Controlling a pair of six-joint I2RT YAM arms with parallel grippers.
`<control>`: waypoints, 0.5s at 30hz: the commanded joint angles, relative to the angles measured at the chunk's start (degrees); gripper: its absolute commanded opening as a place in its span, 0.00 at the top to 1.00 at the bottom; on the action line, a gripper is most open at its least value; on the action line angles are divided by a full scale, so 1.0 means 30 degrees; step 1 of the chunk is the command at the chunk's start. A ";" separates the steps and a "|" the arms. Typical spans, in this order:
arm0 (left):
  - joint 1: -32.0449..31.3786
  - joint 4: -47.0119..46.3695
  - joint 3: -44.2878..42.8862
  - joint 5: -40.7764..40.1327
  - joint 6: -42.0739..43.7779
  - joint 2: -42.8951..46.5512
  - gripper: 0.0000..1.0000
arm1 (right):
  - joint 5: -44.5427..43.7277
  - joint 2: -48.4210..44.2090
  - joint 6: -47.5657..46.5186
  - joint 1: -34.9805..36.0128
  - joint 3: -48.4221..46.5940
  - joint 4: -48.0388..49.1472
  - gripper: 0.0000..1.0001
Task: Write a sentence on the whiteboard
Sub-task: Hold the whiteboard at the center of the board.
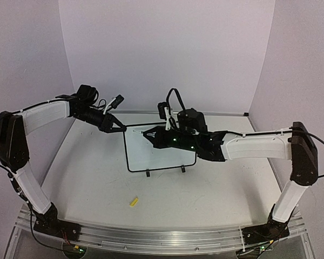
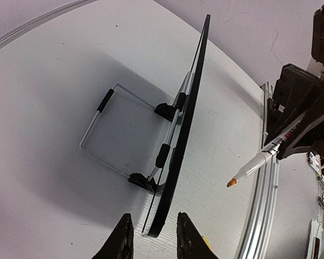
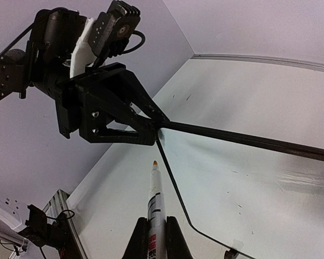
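The whiteboard (image 1: 156,154) stands upright on two black clip feet at mid-table; in the left wrist view the whiteboard (image 2: 191,97) is seen edge-on. My left gripper (image 2: 152,218) straddles its top left corner, the jaws narrowed with a small gap on each side. In the right wrist view, the left gripper (image 3: 154,129) sits right at that corner. My right gripper (image 3: 155,218) is shut on a white marker (image 3: 155,199), whose orange tip points at the board's left edge, just short of it. No sentence shows on the whiteboard (image 3: 248,178).
A small yellow cap (image 1: 133,202) lies on the table in front of the board. A wire stand (image 2: 105,135) props the board from behind. An aluminium rail (image 1: 162,237) runs along the near edge. Lilac walls enclose three sides.
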State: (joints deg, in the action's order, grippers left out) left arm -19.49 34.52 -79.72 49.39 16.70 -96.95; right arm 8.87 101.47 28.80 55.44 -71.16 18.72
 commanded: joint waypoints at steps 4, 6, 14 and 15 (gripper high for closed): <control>-0.0576 0.0369 0.0123 -0.0094 0.0740 0.0114 0.76 | -0.0002 0.0422 -0.0222 0.0124 -0.1090 -0.0033 1.00; -0.0620 0.0395 0.0193 -0.0259 0.0817 0.0118 0.79 | -0.0157 0.0410 -0.0196 0.0124 -0.1078 -0.0079 1.00; -0.0744 0.0335 0.0361 -0.0865 0.1040 0.0095 0.98 | -0.0659 0.0513 -0.0535 0.0124 -0.1449 -0.0780 1.00; -0.0740 0.0303 0.0404 -0.0924 0.1064 0.0131 1.00 | -0.0686 0.0531 -0.0581 0.0124 -0.1509 -0.0860 1.00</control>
State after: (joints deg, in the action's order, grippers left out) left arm -21.36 34.19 -79.16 47.79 19.38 -96.95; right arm 8.32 102.32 28.43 55.44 -72.81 16.83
